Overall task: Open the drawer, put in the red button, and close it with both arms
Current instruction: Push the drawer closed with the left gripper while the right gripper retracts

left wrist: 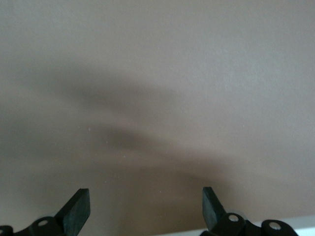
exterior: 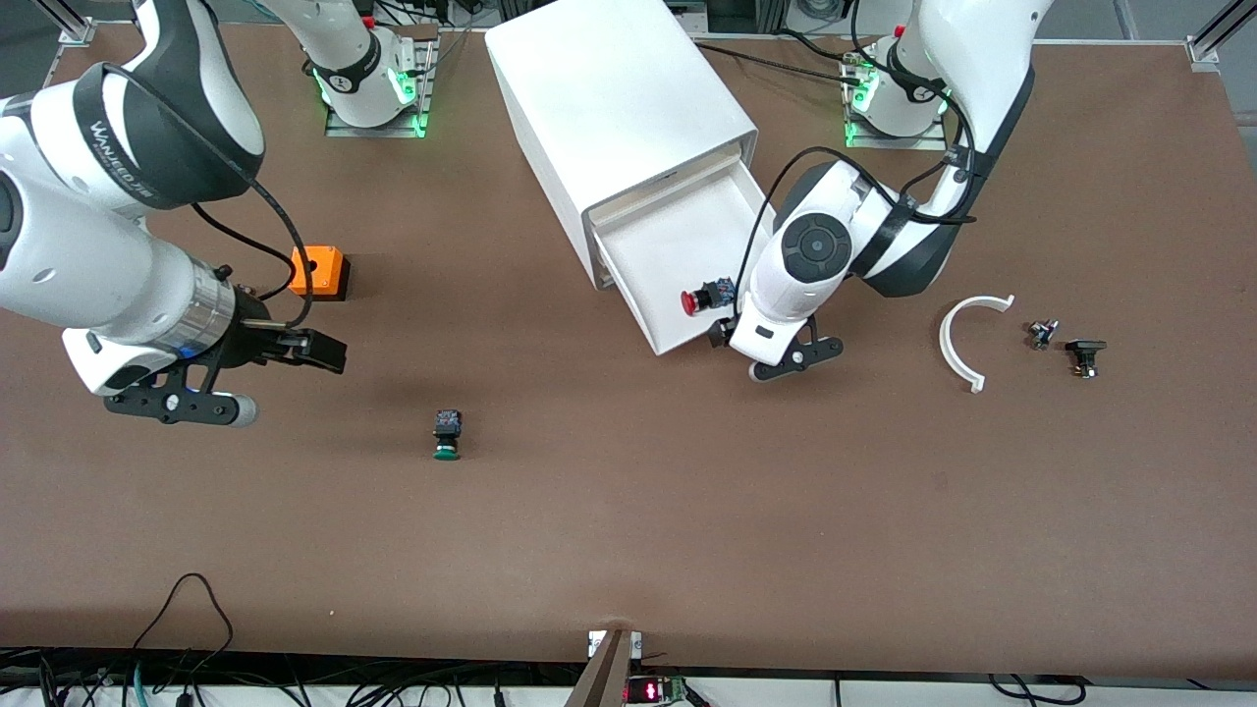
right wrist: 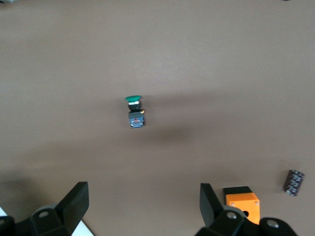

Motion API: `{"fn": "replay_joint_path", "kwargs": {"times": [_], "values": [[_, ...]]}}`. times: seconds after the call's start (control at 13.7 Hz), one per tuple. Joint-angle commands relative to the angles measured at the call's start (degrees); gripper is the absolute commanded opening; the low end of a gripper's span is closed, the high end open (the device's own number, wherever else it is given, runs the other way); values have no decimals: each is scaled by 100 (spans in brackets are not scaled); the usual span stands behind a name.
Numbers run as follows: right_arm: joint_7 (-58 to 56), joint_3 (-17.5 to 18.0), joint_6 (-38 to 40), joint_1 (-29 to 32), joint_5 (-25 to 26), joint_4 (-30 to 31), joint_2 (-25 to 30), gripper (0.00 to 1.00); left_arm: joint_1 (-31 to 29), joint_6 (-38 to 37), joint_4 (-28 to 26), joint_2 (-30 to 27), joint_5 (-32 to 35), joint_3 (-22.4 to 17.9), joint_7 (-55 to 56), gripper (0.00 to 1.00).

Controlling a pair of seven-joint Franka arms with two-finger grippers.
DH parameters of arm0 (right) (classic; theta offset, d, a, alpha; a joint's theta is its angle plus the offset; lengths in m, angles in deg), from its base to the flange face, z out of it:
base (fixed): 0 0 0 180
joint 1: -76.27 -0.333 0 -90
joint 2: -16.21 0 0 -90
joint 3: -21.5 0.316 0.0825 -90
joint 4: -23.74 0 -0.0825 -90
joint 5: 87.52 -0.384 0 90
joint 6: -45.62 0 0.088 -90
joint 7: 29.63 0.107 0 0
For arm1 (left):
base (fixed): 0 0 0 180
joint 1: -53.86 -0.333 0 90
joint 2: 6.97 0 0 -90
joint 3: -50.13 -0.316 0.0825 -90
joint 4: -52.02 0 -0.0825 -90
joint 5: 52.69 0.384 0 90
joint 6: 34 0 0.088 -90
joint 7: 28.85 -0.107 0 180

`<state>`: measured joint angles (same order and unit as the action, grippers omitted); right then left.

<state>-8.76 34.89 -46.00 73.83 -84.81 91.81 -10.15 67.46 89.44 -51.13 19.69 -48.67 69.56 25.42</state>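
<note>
Your right gripper hangs above the table toward the right arm's end, fingers spread wide with nothing between them; the arm is moving; an orange box sits on the table just beside it, and in the right wrist view a small dark cylinder lies near that box. Next you see the green button lying on its side, nearer the front camera than the box and well apart from everything else. At the middle stands the cabinet, its drawer pulled out; the red button lies inside the drawer, on its side near the front edge. Your left gripper sits low at the drawer's front corner, fingers apart and holding nothing. Toward the left arm's end lie a white curved strip and two small dark parts.
</note>
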Motion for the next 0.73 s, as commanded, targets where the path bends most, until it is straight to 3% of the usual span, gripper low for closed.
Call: {"fn": "replay_joint_path", "kwargs": {"times": [0.0,0.66], "values": [[-337,-142,-58,95,-8,705,561,100,2,32,-223,-170,-67,174,251,100],[-1217,-688,30,95,-52,1690,1967,100,-138,-504,-364,-275,-542,965,672,100]]}}
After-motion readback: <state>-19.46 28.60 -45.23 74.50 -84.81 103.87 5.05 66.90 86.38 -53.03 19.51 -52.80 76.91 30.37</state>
